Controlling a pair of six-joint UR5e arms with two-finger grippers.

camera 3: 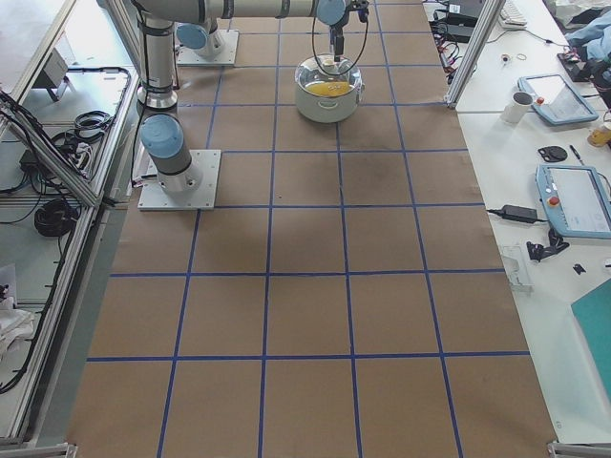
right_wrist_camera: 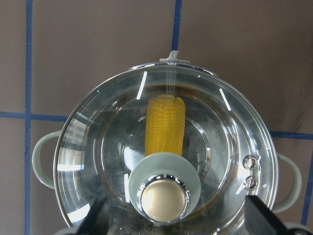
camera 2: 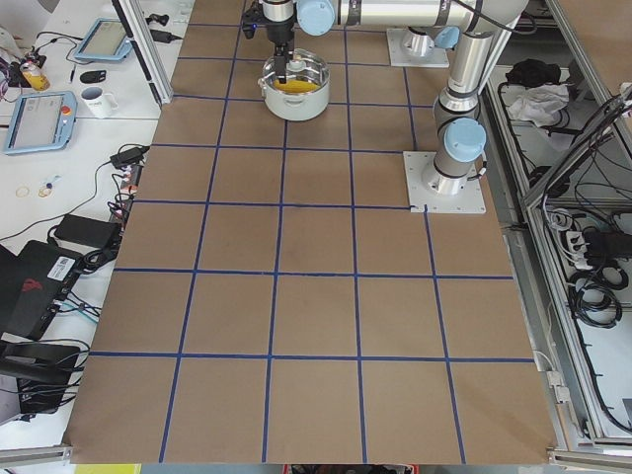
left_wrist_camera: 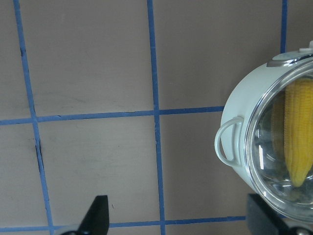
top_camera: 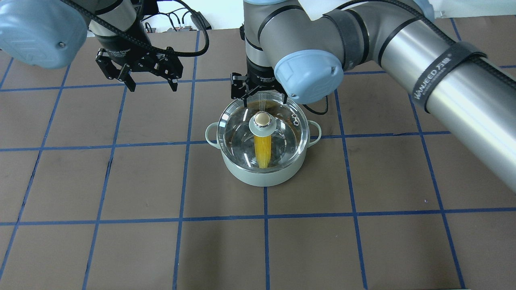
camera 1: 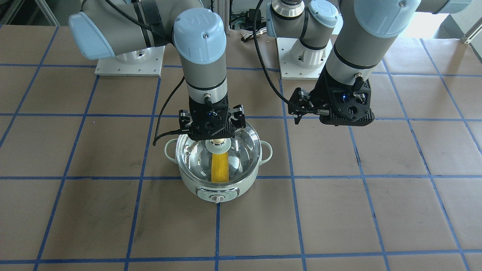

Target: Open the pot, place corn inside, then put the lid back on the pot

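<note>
Closing step, by the look of it. Just above centre of the overhead view: round pale mint-green electric pot (top_camera: 264, 177), bright yellow ear of corn (top_camera: 263, 151) inside on the shiny steel floor, pointed end toward the bottom of the frame. On top, round clear glass lid with steel rim (top_camera: 238, 135), seemingly seated all round, though hard to call dead level from these angles. At its middle, rounded beige-gold knob (top_camera: 262, 119).

Directly over that knob, right gripper (camera 1: 211, 127), splayed wide to either side and clasping nothing. Plain in the right wrist view, with dark fingertips (right_wrist_camera: 266, 220) at the two lower corners and the knob free between them. At upper left of the overhead view, left gripper (top_camera: 151, 82), well apart from the pot, likewise spread and empty.

Judging from that: corn loaded, lid back on, grip off the knob. Next, probably, a straight lift clear, with no sideways drag and no nudge to the lid; maybe a look at the rim first for a proper seat.

Underneath, brown paper-covered table (top_camera: 121, 181) ruled into squares with blue tape (top_camera: 180, 220), smudged dark in places. In the left side view, white benches (camera 2: 30, 163) down the left edge with a white mug (camera 2: 99, 99), a grey teach pendant with a red button (camera 2: 38, 120), cables and black boxes; down the right edge, metal framing and more cabling.
</note>
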